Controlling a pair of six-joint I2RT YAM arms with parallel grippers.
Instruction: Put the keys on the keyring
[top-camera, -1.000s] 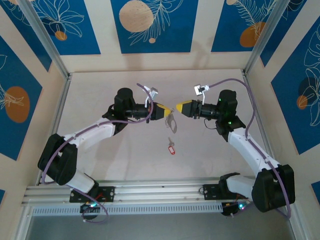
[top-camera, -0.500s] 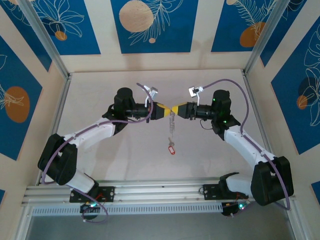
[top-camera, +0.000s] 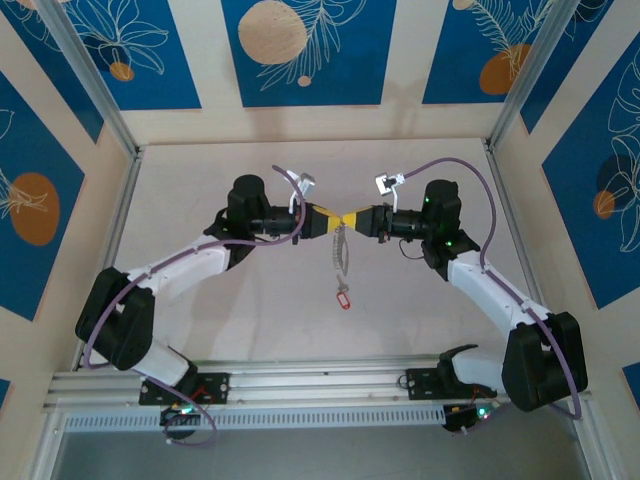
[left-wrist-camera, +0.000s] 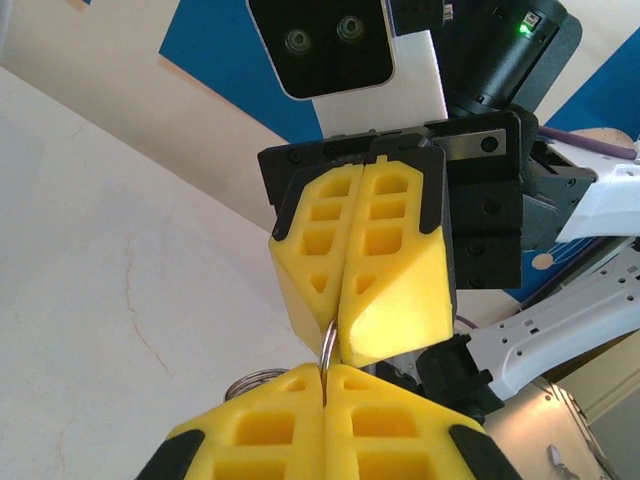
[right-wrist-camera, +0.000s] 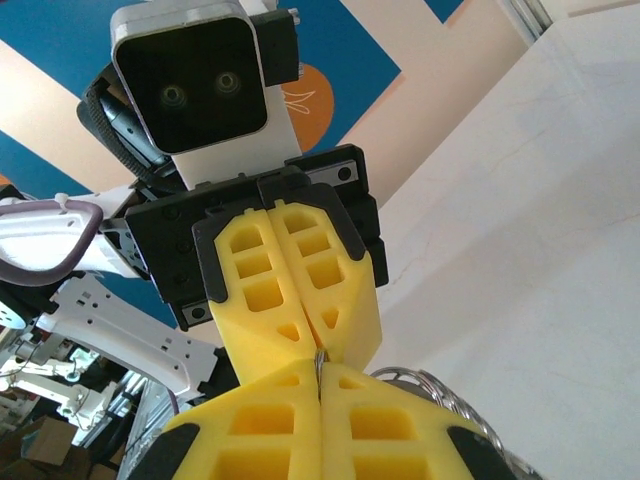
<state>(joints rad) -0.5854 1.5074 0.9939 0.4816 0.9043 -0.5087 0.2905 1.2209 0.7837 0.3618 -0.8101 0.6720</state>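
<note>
Above the middle of the table my left gripper (top-camera: 335, 221) and right gripper (top-camera: 355, 219) meet tip to tip. Both are shut on the top of the keyring (top-camera: 343, 252), a thin grey loop that hangs down between them. In the left wrist view the ring's wire (left-wrist-camera: 328, 346) runs from my left gripper (left-wrist-camera: 324, 372) up into the right gripper (left-wrist-camera: 338, 328). The right wrist view has the same pinch: right gripper (right-wrist-camera: 318, 370), left gripper (right-wrist-camera: 316, 343), and the loop's coils (right-wrist-camera: 445, 388) to the side. The keys (top-camera: 345, 298), with their red tag, lie on the table just below the ring.
The pale table (top-camera: 220, 320) is walled by blue and cream panels. Metal posts stand at the back corners and an aluminium rail (top-camera: 320, 385) runs along the near edge. Purple cables arch over both wrists.
My right gripper has moved left to meet the left gripper and shut on the keyring. The ring has swung from tilted to hanging straight down. The keys have stayed put.
</note>
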